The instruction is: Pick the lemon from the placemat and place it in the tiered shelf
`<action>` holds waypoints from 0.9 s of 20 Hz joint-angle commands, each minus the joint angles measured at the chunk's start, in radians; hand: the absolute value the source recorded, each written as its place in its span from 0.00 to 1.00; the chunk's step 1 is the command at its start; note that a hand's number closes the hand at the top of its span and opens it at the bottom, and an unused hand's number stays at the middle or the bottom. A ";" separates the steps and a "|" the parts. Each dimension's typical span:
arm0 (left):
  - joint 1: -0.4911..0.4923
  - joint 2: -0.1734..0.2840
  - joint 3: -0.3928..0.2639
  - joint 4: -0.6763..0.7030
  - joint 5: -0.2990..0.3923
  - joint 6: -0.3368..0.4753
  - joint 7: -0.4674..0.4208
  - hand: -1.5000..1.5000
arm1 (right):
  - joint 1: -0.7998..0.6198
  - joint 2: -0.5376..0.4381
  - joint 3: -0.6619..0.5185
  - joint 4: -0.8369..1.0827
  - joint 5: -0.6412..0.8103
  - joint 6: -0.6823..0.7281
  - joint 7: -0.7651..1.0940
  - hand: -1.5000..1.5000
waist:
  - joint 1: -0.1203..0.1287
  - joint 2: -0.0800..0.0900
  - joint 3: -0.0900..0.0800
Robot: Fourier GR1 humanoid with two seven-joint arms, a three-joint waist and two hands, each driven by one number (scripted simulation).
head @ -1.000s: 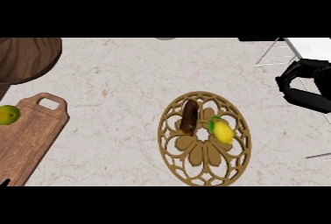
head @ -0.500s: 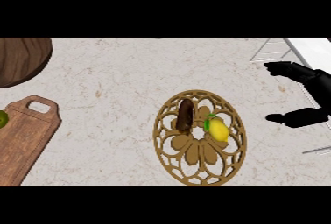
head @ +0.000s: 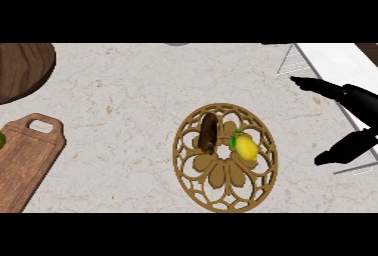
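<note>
**Right hand spread out by the shelf, lemon not picked up yet**

Compared to half a second back, my view has slid a bit: the cutting board and the dark wooden round thing in the far left corner both show less now, and the placemat sits about where it was. The right hand has drifted slightly left and nearer, with its fingers and thumb spread wide apart, holding nothing. One finger points left, the thumb hangs lower down near the placemat's right edge but well clear of it.

The lemon is on the right half of the round openwork placemat, just beside a dark brown oblong thing I can't identify. The two have a gap between them.

Hard to read: the tiered shelf is only a white corner at far right, mostly cut off, and the hand covers part of it. A sliver of green at the left edge is cropped. Left hand isn't showing at all.
</note>
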 commanded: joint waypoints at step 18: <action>-0.226 -0.217 -0.021 -0.145 0.065 -0.037 -0.038 0.50 | -0.144 0.088 0.215 -0.102 0.224 -0.080 0.473 0.00 | -0.025 0.004 -0.037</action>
